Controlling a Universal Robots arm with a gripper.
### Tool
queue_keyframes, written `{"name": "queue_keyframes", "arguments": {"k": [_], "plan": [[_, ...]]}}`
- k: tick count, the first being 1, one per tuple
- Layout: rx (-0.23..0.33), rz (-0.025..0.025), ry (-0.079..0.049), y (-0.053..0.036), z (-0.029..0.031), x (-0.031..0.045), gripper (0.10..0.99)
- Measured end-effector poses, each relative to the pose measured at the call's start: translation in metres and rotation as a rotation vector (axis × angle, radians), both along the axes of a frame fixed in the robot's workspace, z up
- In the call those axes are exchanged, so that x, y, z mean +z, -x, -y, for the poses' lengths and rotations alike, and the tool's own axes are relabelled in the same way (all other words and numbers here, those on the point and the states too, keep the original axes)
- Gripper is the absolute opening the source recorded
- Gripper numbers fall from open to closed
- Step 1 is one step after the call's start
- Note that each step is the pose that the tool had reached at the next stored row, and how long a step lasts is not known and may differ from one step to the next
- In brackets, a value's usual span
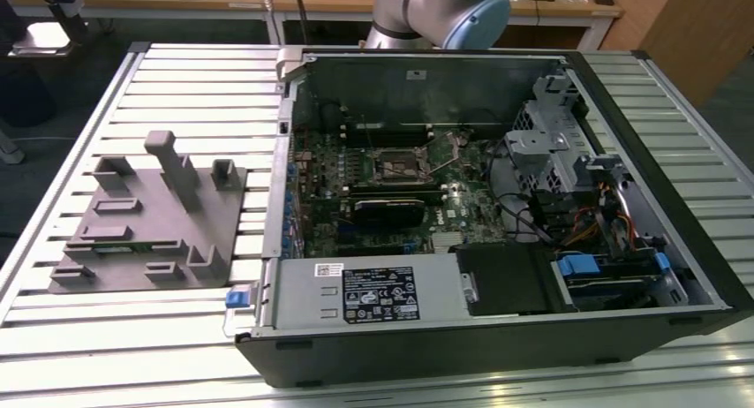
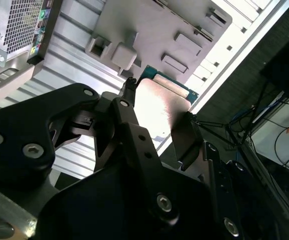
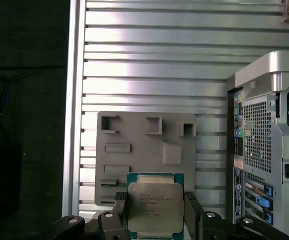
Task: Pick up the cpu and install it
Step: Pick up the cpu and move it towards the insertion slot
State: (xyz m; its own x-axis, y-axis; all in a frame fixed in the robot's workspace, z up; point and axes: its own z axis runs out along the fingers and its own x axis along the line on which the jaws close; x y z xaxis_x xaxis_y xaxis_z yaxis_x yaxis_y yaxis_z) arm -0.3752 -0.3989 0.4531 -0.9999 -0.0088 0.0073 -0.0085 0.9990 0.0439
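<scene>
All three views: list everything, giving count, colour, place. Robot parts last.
cpu: 1, silver top on a green edge, held in the claw, above the tray in both wrist views
tray: 1, grey, on the table, at the exterior view's left of the case
case: 1, black, open, on the table
motherboard: 1, dark, inside the case
socket: 1, black frame, mid-motherboard
table: 1, silver slats
arm: 1, grey and blue, beyond the case
claw: 1, black, shut on the cpu

Silver-topped square cpu (image 3: 155, 212), flat, in gripper (image 3: 155, 201)
</scene>
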Motion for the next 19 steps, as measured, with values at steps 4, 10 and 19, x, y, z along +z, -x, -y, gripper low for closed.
{"name": "queue_keyframes", "arguments": {"k": [4,10,19], "plan": [[0.0,0.0002,0.0,-0.0059,0.0,-0.0001,0.537],[0.0,0.0002,0.0,-0.0139,0.0,-0.0001,0.537],[0.0,0.0001,0.0,-0.0258,0.0,-0.0001,0.537]]}}
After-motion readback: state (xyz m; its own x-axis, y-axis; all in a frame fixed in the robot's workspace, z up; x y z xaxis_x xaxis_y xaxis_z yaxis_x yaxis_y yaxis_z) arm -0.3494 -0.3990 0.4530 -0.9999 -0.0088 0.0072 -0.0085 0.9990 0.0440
